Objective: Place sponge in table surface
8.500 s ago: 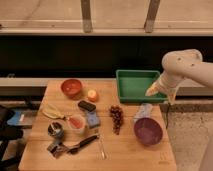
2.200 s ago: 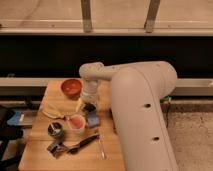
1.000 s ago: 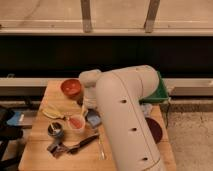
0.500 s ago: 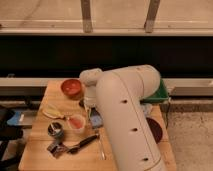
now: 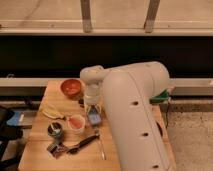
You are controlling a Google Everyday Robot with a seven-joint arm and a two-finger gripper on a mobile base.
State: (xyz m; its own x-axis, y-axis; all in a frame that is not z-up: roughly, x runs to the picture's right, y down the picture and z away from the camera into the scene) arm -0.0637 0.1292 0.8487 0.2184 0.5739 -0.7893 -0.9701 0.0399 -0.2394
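The blue sponge (image 5: 94, 119) lies on the light-brown wooden table surface (image 5: 42, 152), just right of the pink cup (image 5: 76, 122). My gripper (image 5: 92, 104) hangs at the end of the big white arm (image 5: 135, 115), directly over the far end of the sponge and very close to or touching it. The arm hides the right half of the table.
An orange bowl (image 5: 71, 87) stands at the back left. A banana (image 5: 52, 114) and a dark round tin (image 5: 55, 130) are left of the cup. A black tool (image 5: 80, 146) and a fork (image 5: 100, 145) lie in front. A corner of the green bin (image 5: 162, 95) shows at the right.
The arm has swung from the right side by the green bin to over the sponge. In the last second it has moved a little and my gripper has closed, and the sponge lies in the same place.
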